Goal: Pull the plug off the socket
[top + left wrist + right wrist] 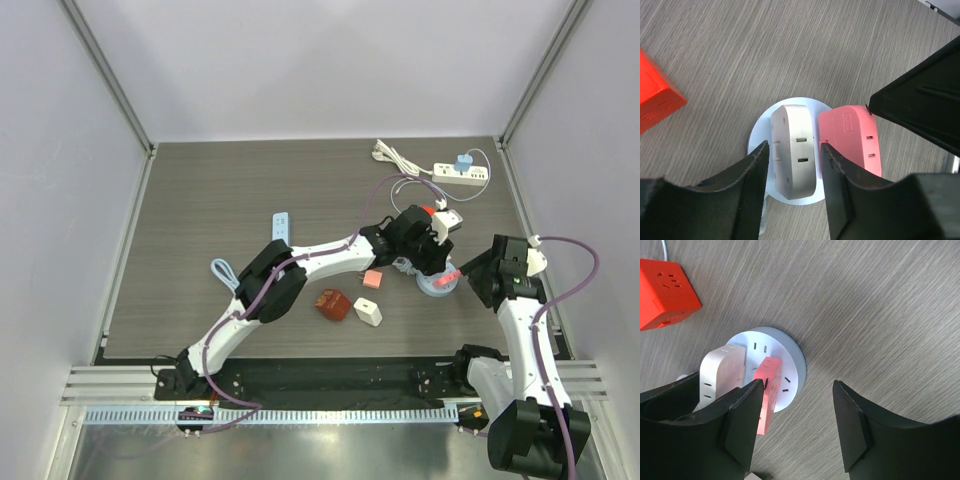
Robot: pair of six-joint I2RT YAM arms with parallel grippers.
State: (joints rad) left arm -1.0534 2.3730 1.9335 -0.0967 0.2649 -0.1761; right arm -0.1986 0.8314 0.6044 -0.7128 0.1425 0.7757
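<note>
The left hand point(793, 147) straddles the smooth white rounded plastic plug point(790, 120) seated in the pale-blue round socket disc point(786, 347) on the grey wood-grain table point(880, 300). Its fingers sit close on both flanks, but I cannot tell if they pinch. Best to squeeze the flat sides and pull straight up. The right hand point(797, 385) is spread wide beside the glossy pink plug point(767, 382) and could pin the light disc.

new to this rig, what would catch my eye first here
The round pale-blue socket right of the table's centre, carrying a white plug and a pink plug side by side. The left gripper brackets the white one, while the right gripper hangs open beside the pink one. A red cube lies close by.
</note>
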